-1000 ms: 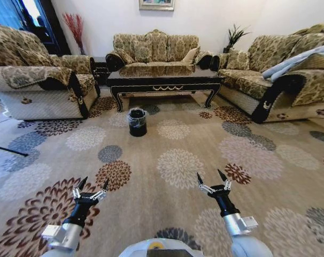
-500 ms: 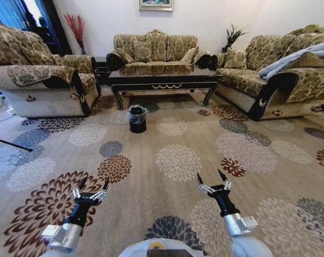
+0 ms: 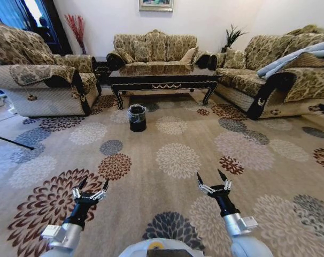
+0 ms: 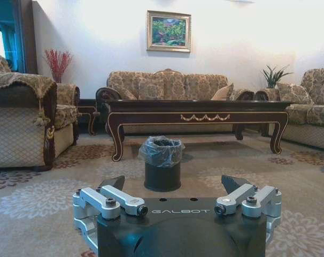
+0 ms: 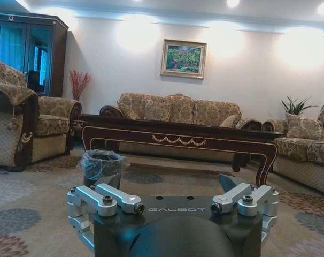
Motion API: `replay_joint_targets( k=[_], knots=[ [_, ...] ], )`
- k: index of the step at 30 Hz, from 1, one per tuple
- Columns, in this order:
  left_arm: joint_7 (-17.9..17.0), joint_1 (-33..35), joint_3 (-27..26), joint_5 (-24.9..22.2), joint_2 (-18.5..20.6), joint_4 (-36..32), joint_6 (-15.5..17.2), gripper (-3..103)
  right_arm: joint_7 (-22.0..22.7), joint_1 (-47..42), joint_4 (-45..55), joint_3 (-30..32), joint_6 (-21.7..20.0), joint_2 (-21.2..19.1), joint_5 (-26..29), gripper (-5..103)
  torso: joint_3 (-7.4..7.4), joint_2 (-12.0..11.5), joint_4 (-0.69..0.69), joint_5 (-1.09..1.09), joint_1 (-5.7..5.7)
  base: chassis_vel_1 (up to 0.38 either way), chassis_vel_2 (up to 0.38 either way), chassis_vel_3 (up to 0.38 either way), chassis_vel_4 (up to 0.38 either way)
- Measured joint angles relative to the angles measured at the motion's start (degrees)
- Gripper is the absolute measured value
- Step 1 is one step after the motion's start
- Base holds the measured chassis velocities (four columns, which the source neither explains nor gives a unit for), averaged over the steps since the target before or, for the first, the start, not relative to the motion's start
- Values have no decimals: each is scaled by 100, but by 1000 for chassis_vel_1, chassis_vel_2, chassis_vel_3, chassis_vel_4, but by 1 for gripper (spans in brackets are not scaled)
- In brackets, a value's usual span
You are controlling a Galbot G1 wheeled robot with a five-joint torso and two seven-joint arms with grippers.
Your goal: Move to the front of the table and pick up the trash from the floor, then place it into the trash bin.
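While both spread, empty: left gripper (image 3: 90, 186), right gripper (image 3: 211, 178); trash bin (image 3: 137, 118) before table (image 3: 164, 77), 3 sofas (image 3: 154, 47) around.

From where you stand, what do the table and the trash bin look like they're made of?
The table: likely dark wood with a glossy lacquer, since its top mirrors the sofa; the gold swag trim looks painted or applied. The trash bin: apparently black plastic, hard to confirm, lined with a thin crinkly plastic bag bunched over the rim.
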Motion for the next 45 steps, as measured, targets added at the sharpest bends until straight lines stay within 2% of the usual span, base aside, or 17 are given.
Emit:
replay_joint_targets(
  k=[11,29,45],
  knots=[
    [0,-2,0,0,0,0,0,100,0,3,0,0,0,0,0,100,4,1,-1,0,1,11,-11,-2,5],
    [0,-1,0,0,0,0,0,100,0,2,0,0,0,0,0,100,413,456,-1,0,37,0,0,0,0],
    [0,-1,0,0,0,0,0,100,0,2,0,0,0,0,0,100,642,741,-1,0,89,-10,-10,7,6]
  ],
)
